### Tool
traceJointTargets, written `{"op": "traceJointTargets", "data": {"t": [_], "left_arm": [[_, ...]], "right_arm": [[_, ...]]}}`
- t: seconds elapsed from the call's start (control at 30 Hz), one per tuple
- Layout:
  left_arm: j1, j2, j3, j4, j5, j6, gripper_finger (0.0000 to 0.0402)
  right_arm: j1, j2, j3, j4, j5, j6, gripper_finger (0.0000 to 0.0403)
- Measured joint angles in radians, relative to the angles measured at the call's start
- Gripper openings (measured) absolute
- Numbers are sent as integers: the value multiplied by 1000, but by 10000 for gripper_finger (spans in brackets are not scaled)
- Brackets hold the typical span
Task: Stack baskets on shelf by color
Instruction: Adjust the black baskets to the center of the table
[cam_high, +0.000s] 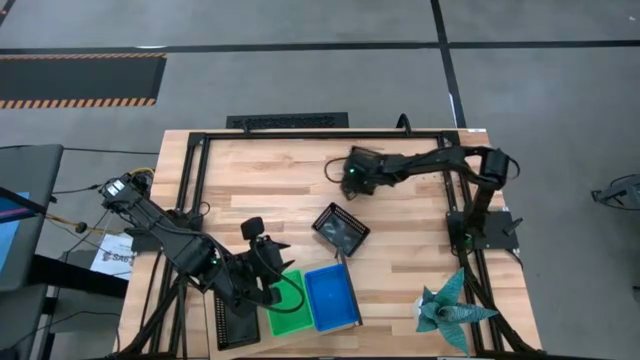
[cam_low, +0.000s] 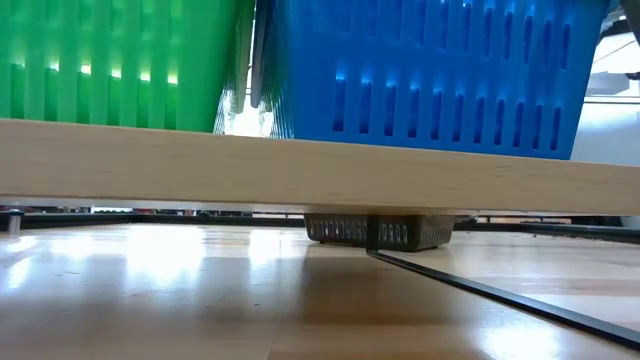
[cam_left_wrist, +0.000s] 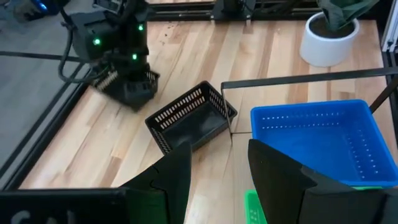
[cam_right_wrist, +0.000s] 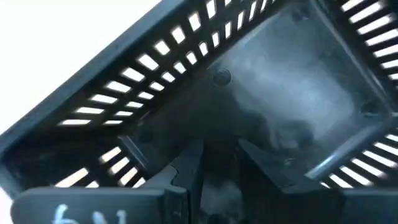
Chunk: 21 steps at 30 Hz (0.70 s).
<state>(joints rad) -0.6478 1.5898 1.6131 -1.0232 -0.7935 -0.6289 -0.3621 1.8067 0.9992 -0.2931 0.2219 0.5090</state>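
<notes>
Right now my right gripper sits over the far middle of the table, and its fingers are pinched on the slotted wall of a black basket that fills my right wrist view; from above that basket is mostly hidden under the gripper, so I cannot say for sure whether it rests on the wood or hangs clear. A second black basket lies alone near the table's middle, turned at an angle, close to the thin black upright of the shelf. On the shelf the blue baskets and the green baskets stand side by side, blue toward my right, green toward my left. Another black basket lies at the near edge, just beside the green ones. My left gripper hovers by the green baskets, its fingers spread apart and holding nothing. The teal potted plant stands at the near right corner.
</notes>
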Motion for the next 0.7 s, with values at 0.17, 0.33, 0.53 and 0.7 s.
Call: {"op": "traceJointTargets", "data": {"t": [0.17,0.33,0.53,0.7], "left_arm": [[2,0,0,-7,-3,-1,148],[4,0,0,-27,-31,-31,148],[4,0,0,-60,-49,-90,148],[-2,0,0,-67,-41,-91,148]], "right_arm": [[56,-25,81,86,-131,-241,118],[111,-99,124,115,-154,-390,118],[235,-250,124,-184,-151,-222,118],[466,-286,74,-439,-78,-70,118]]}}
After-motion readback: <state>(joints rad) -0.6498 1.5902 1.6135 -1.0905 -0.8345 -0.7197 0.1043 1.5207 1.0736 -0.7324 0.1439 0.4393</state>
